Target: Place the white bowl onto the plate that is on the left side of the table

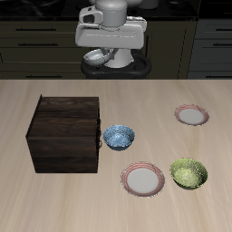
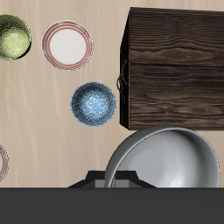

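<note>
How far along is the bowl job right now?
Done: the white bowl is picked up, held high in the gripper above the table's back edge. In hand: carrying it. Left: bring it across to the plate, which is bare, lower it on and let go. The fingers themselves are visible in the wrist view.

The exterior camera faces the whole table from high in front, while the wrist camera looks straight down, close above the wooden box; both show that box and the blue bowl beside it.
</note>
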Motion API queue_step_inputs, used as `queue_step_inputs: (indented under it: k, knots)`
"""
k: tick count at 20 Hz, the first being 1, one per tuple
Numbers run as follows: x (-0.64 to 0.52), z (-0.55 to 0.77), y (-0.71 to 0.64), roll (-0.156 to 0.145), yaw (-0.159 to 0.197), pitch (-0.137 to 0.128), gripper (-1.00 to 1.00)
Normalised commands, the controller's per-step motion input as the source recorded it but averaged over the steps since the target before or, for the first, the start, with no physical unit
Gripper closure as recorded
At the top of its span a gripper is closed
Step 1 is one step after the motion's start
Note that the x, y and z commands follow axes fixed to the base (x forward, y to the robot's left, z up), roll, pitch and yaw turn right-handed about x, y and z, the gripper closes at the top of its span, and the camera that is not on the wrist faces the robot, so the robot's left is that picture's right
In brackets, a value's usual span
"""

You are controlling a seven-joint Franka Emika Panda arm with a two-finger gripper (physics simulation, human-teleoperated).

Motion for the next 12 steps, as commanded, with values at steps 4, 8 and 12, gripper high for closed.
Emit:
queue_step_inputs:
  k: [4, 8, 12]
  knots:
    - [-0.29, -0.1, 0.22, 0.036, 0.008, -0.021, 1.0]
    - [-0.3, -0.17, 0.5, 0.065, -0.023, 0.015, 1.0]
    - [-0.27, -0.18, 0.36, 0.048, -0.04, -0.001, 1.0]
